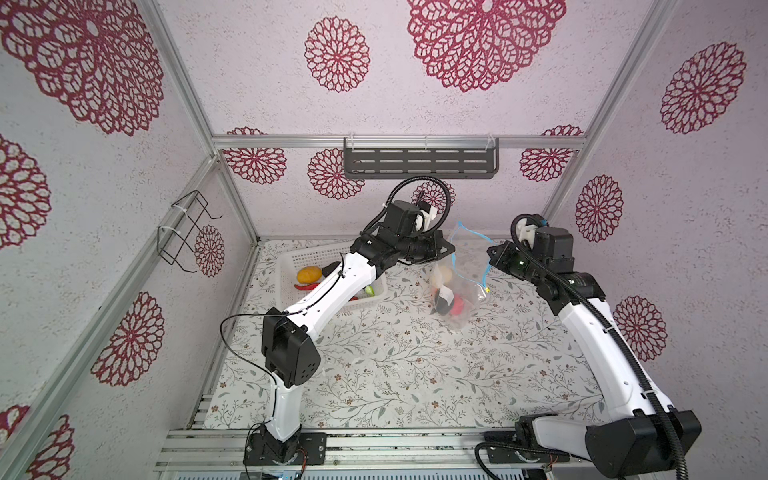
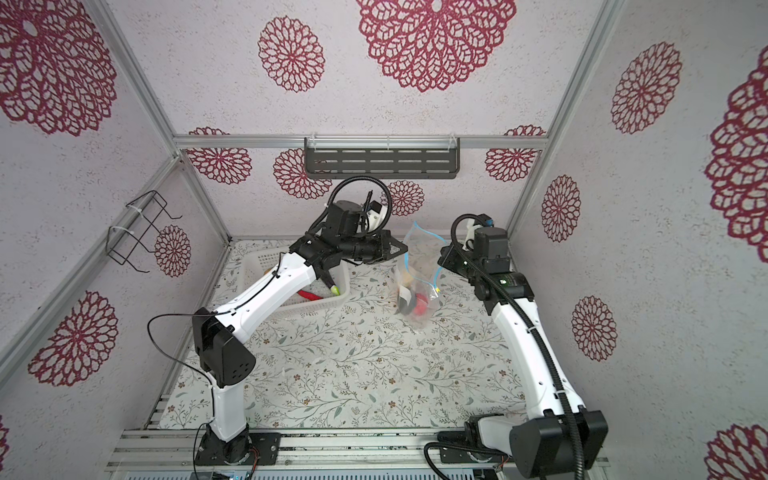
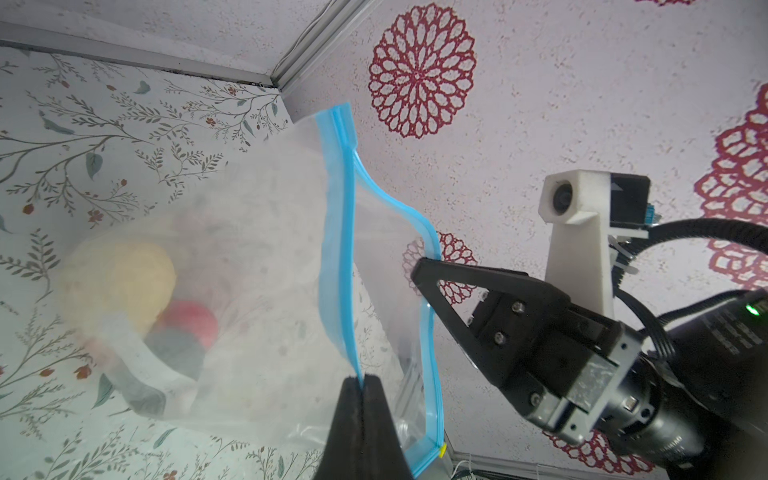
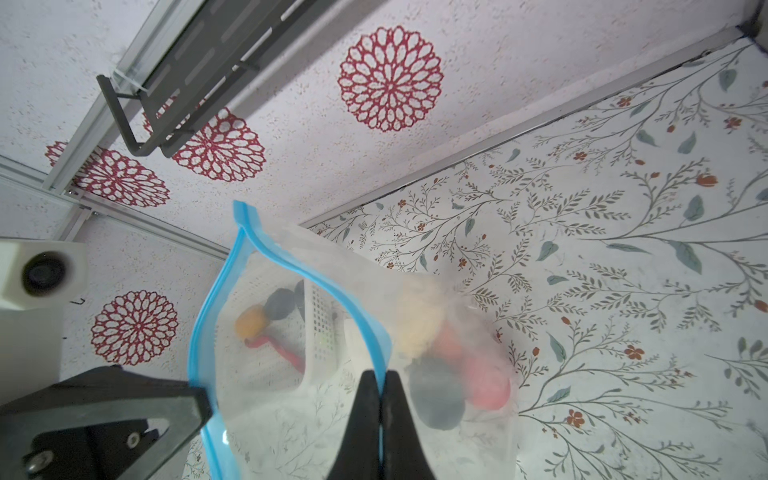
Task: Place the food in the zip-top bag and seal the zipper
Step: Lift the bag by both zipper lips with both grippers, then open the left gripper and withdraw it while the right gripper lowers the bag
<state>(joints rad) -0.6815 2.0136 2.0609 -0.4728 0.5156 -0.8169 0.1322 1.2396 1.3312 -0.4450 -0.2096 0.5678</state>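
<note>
White speckled walls (image 1: 249, 83) printed with crimson rosettes box in a tabletop (image 1: 415, 374) covered with a leafy floral sheet. Over it, the clear, crinkly zip-top bag (image 1: 457, 307) is held up by its mouth, spread apart between the two sets of jaws. The left gripper (image 3: 365, 380) is pinched fully closed on one lip of the light blue zipper strip (image 3: 347, 249). The right gripper (image 4: 380, 376) is clamped just as tight on the opposite lip, facing it across the gap. The small yellow slider tab (image 3: 443, 449) sits at one end of the strip, clear of both sets of jaws, so the zipper is not yet drawn.

Below the jaws, inside the bag, lie a cream ball (image 3: 120, 278), a pink-red ball (image 3: 195, 324) and a black lump (image 3: 174, 353). Behind the left jaws, away from the bag, the white perforated plastic basket (image 1: 307, 254) holds a yellow-orange potato shape (image 1: 308, 274), a red chilli (image 1: 303, 286) and a green-tipped piece (image 1: 369, 290). By that, loading looks partly done: these pieces remain, then the sealing.

No brand, label or legible writing shows anywhere.
</note>
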